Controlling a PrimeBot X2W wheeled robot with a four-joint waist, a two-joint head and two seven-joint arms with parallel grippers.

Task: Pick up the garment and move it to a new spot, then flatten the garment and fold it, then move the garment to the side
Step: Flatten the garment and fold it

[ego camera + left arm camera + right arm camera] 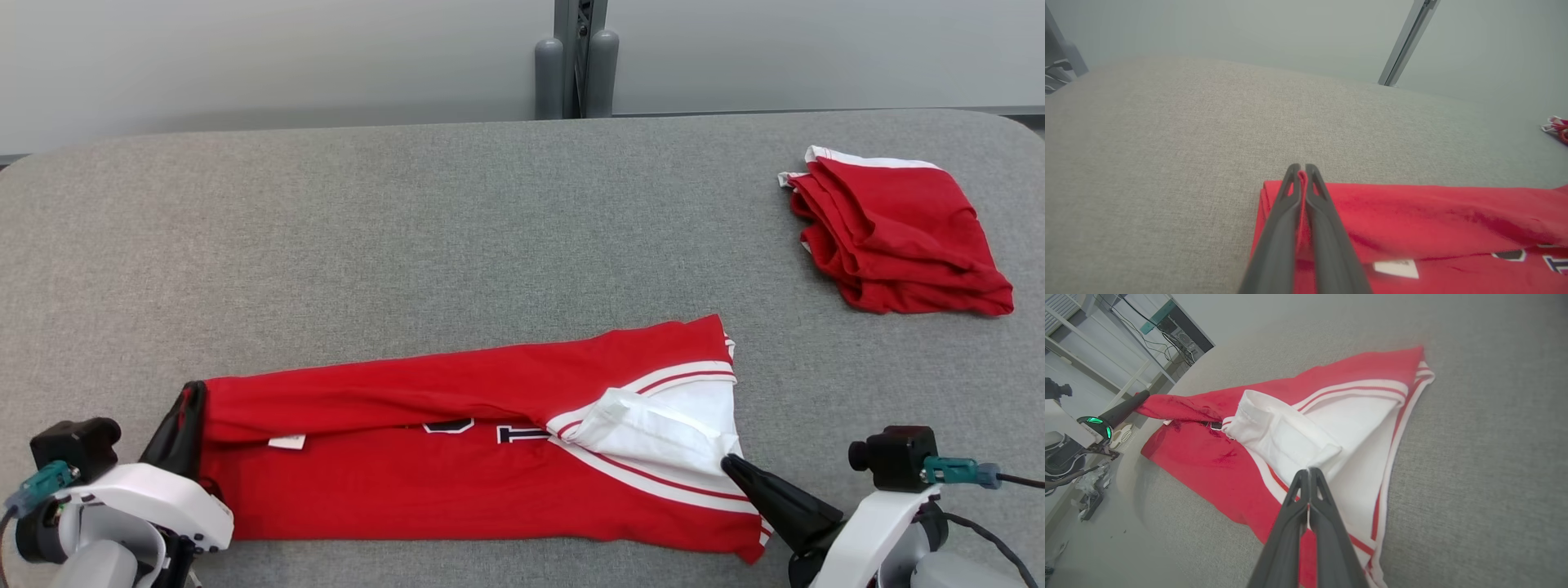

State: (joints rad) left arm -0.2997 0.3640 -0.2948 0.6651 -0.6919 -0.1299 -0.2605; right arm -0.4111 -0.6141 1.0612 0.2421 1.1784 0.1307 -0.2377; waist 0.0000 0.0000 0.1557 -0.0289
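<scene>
The red shirt stretches left to right across the grey table, white-trimmed end rightward; left gripper and right gripper, fully closed, each pinch one end.

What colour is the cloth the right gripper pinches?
White cloth; it shows best in the right wrist view.

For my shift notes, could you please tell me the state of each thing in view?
red garment: half folded lengthwise, held at both ends.
left tool: shut on the garment's left end.
right tool: shut on its white part.
second red garment: folded, lying apart, far right.
</scene>
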